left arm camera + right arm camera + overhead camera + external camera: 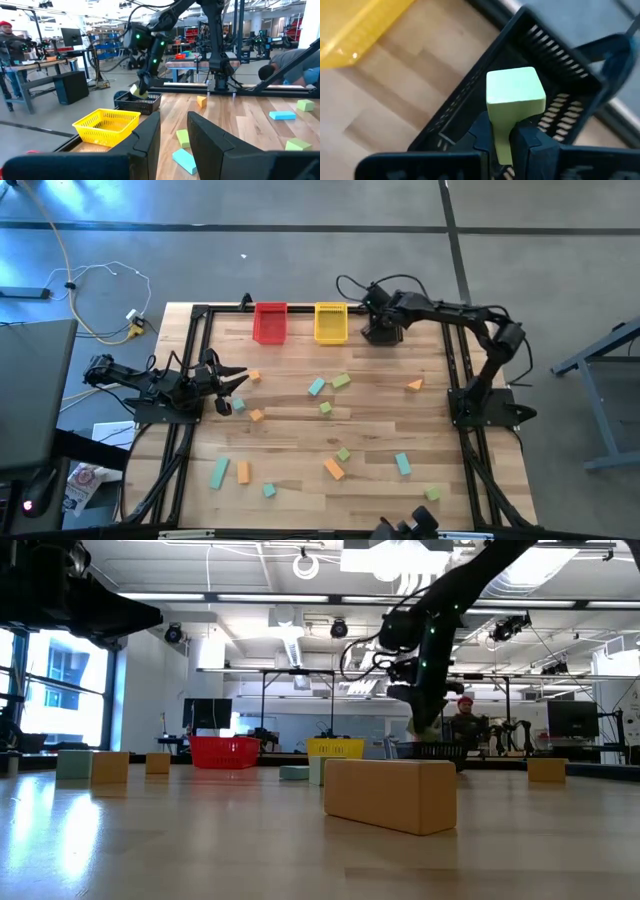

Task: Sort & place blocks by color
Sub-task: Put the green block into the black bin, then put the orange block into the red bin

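Note:
Orange, teal and light green blocks lie scattered on the wooden table (300,440), among them a teal block (316,387), a green one (341,381) and an orange one (334,469). At the far edge, my right gripper (506,132) is shut on a light green block (515,92) and hangs over the black bin (560,75). The left wrist view shows that block (134,90) above the bin (139,102). My left gripper (228,378) waits at the table's left side, fingers close together with nothing between them. My right gripper pinches the light green block between its two fingers at one end (503,142). The rest of the block sticks out past the fingertips. The fingers slant steeply down from above. The block is lifted clear, over the black bin's open top.
A red bin (270,322) and a yellow bin (331,322) stand left of the black bin along the far edge. A black frame (190,360) borders the table. People stand at benches in the room beyond the table.

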Robot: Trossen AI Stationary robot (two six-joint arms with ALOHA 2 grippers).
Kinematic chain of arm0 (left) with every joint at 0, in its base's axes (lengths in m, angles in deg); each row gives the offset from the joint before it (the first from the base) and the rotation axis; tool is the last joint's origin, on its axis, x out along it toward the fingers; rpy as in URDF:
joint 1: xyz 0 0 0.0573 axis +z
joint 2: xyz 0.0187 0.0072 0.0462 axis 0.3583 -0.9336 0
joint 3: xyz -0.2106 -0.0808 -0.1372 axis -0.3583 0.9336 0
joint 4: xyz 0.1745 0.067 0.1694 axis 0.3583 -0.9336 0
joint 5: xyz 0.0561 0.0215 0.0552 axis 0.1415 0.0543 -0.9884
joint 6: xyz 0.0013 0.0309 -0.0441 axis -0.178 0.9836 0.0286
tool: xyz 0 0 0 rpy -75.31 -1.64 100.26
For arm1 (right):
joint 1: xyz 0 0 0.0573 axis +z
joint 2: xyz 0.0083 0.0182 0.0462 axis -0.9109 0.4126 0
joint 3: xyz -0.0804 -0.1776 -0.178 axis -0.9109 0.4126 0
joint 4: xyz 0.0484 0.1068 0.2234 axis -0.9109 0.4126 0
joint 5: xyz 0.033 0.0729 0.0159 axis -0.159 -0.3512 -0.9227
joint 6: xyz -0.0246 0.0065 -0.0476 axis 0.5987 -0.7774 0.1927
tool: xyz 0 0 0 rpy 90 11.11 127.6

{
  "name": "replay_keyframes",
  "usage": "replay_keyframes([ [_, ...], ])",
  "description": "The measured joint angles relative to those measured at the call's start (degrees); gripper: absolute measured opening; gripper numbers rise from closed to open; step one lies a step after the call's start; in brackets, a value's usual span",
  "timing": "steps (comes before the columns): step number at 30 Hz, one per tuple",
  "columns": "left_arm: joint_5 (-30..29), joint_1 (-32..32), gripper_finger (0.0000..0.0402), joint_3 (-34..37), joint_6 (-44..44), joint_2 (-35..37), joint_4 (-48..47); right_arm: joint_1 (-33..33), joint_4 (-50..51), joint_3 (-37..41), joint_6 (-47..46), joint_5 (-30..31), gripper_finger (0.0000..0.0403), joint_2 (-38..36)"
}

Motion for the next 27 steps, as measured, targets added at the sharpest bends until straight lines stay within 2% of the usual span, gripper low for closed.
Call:
replay_keyframes([
  [5,0.1,0.0,0.0087,0.01,-0.58,0.0,-0.01,0.01,2.64,0.0,-0.36,1.2,0.0018,1.65],
  [8,0.15,0.0,0.0087,0.01,-1.79,0.0,0.01,0.0,2.86,0.0,-0.36,1.8,0.0042,1.8],
  [14,0.17,0.0,0.0087,0.0,-2.61,0.0,0.01,0.02,2.88,0.0,0.99,7.68,0.0102,1.8],
  [19,-0.1,0.0,0.009,0.01,-3.08,0.0,0.01,0.07,3.96,-1.62,3.7,8.67,0.012,1.8],
  [23,-0.78,-0.02,0.0109,0.02,-3.03,0.0,0.01,0.07,7.53,-5.57,3.64,8.67,0.0122,1.79],
  [27,-2.75,0.0,0.0147,0.0,-3.04,0.0,0.01,0.38,11.86,-10.65,3.6,8.5,0.0123,1.74],
])
